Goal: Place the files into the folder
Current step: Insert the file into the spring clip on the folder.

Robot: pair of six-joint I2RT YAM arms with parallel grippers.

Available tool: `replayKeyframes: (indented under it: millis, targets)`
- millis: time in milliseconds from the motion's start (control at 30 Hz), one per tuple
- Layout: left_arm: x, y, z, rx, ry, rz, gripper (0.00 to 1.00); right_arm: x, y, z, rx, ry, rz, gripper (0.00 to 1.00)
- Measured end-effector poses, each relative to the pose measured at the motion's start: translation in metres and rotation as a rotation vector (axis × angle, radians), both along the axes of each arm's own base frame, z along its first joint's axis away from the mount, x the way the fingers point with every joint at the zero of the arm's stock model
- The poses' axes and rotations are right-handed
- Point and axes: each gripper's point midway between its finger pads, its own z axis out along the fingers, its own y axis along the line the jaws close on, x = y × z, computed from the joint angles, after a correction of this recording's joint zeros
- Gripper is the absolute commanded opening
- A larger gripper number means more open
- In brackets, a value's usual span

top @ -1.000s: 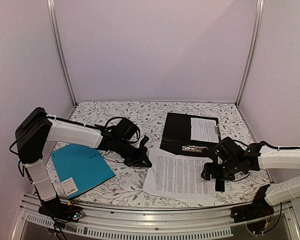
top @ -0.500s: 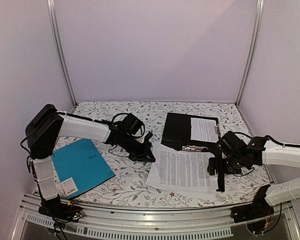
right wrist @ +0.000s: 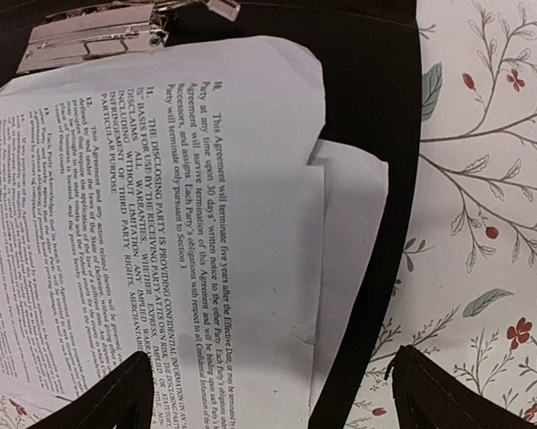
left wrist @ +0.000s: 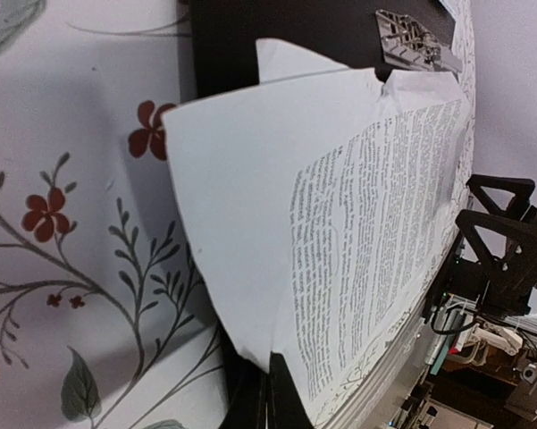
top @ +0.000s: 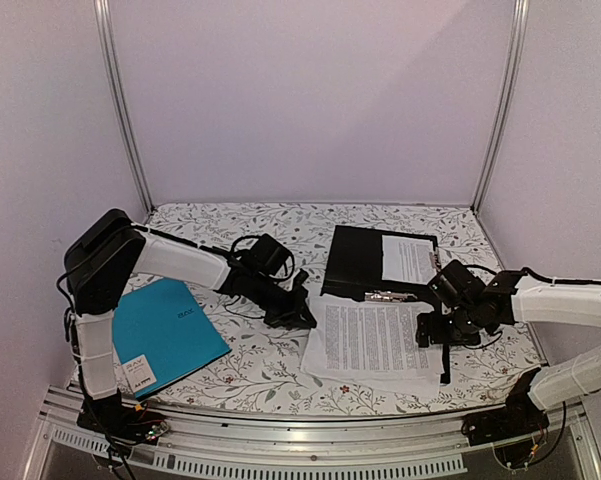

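The files (top: pixel 373 342), white sheets printed with black text, lie on the front part of the open black folder (top: pixel 355 262), their far edge at its silver clip (top: pixel 385 296). Another printed sheet (top: pixel 410 258) lies on the folder's right half. My left gripper (top: pixel 300 316) is shut on the files' left corner; in the left wrist view the jaws (left wrist: pixel 270 393) pinch the paper (left wrist: pixel 322 197), which bows upward. My right gripper (top: pixel 442 335) is open over the files' right edge; its view shows the sheets (right wrist: pixel 188 232), the clip (right wrist: pixel 89 31) and a black folder strip (right wrist: pixel 375 107) between the fingertips (right wrist: pixel 130 380).
A teal-blue folder (top: pixel 160 335) lies at the front left, near the left arm's base. The floral tablecloth (top: pixel 250 375) covers the table. Metal frame posts (top: pixel 120 100) and white walls enclose the back and sides. A black cable loops behind the left wrist (top: pixel 242 245).
My left gripper has moved right with the files' corner in it, sliding the sheets right and toward the folder's clip. My right gripper has shifted slightly farther back.
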Motion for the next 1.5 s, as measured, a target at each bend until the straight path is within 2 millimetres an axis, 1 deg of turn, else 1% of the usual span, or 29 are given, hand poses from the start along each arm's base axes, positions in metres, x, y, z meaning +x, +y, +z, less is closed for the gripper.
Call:
replayKeyframes:
  millis: [367, 500, 700, 933, 1067, 1167, 1300, 1500]
  targets:
    - [0.002, 0.001, -0.001, 0.008, -0.011, 0.005, 0.00, 0.018, 0.008, -0.019, 0.007, 0.012, -0.004, 0.90]
    - [0.005, 0.000, 0.001, 0.014, -0.028, 0.001, 0.00, 0.026, 0.012, -0.020, 0.012, 0.005, -0.002, 0.90]
    - [0.010, -0.002, 0.007, 0.015, -0.059, -0.009, 0.00, 0.036, 0.011, -0.019, 0.038, -0.011, -0.013, 0.86]
    - [0.015, -0.004, 0.010, 0.019, -0.078, -0.007, 0.00, 0.051, 0.011, -0.016, 0.093, -0.036, -0.028, 0.85]
    - [0.017, -0.007, 0.007, 0.021, -0.076, -0.008, 0.00, 0.054, 0.011, -0.019, 0.093, -0.023, -0.017, 0.84]
    - [0.018, -0.008, 0.001, 0.028, -0.068, -0.010, 0.00, 0.061, 0.010, -0.018, 0.093, -0.025, -0.019, 0.84]
    - [0.019, -0.008, -0.003, 0.039, -0.060, -0.016, 0.04, 0.068, 0.009, -0.016, 0.097, -0.028, -0.018, 0.84]
    - [0.024, -0.013, 0.003, 0.039, -0.076, -0.029, 0.14, 0.069, 0.008, -0.017, 0.088, -0.024, -0.009, 0.84]
